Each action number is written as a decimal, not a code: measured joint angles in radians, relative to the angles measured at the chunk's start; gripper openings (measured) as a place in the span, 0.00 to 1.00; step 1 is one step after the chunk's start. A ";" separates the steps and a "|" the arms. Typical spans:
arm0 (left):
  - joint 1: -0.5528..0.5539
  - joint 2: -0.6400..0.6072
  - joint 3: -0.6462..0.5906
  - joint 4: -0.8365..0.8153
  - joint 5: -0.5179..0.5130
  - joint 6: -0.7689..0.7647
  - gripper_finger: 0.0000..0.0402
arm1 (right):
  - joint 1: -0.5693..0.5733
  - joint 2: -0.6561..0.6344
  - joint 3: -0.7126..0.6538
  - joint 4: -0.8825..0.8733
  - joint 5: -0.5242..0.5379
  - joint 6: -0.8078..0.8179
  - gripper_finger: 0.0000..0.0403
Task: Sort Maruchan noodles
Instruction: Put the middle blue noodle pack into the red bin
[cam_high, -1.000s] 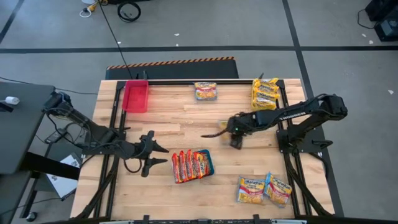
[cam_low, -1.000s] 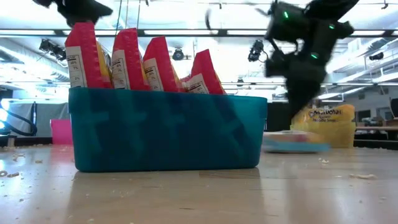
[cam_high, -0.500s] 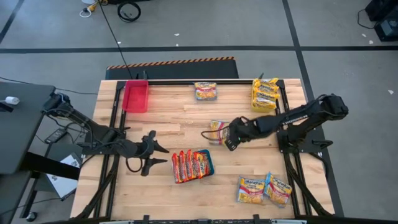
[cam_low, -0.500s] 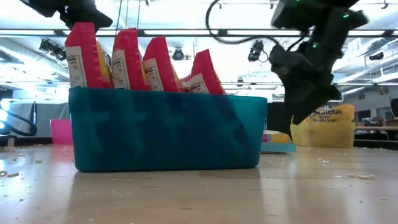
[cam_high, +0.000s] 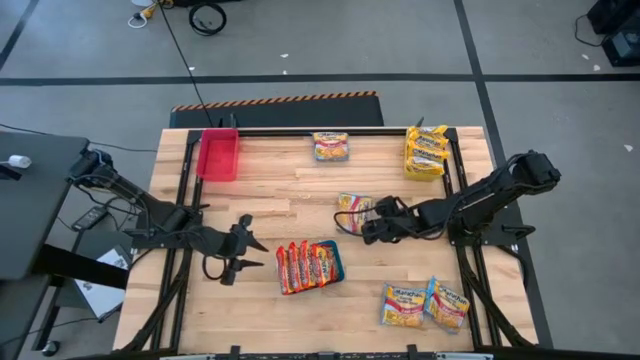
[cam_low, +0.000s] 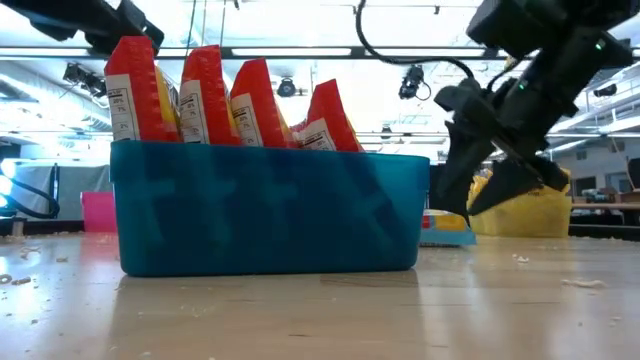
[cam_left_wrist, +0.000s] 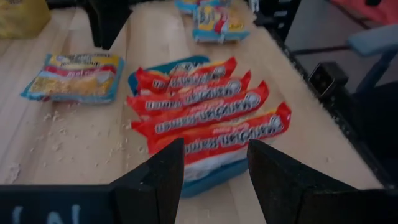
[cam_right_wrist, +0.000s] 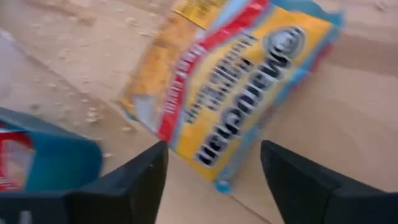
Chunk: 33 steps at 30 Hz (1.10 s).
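Observation:
A blue-trimmed yellow Maruchan packet (cam_high: 352, 212) (cam_right_wrist: 230, 87) lies flat on the table's middle. My right gripper (cam_high: 370, 229) (cam_right_wrist: 214, 149) hovers open just off its near end, slanting down, with nothing between its fingers. Several red packets (cam_high: 305, 266) (cam_left_wrist: 208, 112) stand on edge in the teal tray (cam_low: 270, 210). Left of that tray, my left gripper (cam_high: 243, 254) (cam_left_wrist: 214, 146) is open and points at it, holding nothing.
A red bin (cam_high: 218, 153) stands at the far left and a yellow bin of yellow packets (cam_high: 425, 150) at the far right. One packet (cam_high: 331, 146) lies at the far middle, and two more (cam_high: 424, 304) near the front right edge.
My right gripper has moved toward the table's near edge, rolling its wrist, and its fingers have spread wider. The blue-trimmed packet, partly hidden under the gripper before, now lies uncovered on the table beyond the fingers.

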 joint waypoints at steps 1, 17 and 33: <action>0.000 0.000 0.000 -0.012 0.000 0.000 0.44 | 0.000 0.000 -0.011 0.001 0.001 0.019 0.68; 0.027 -0.096 0.051 -0.184 -0.060 0.069 0.44 | -0.028 0.162 -0.128 0.426 -0.025 0.054 0.68; 0.364 -0.097 0.021 -0.111 0.055 0.012 0.67 | -0.074 0.223 0.122 0.283 0.072 -0.909 0.03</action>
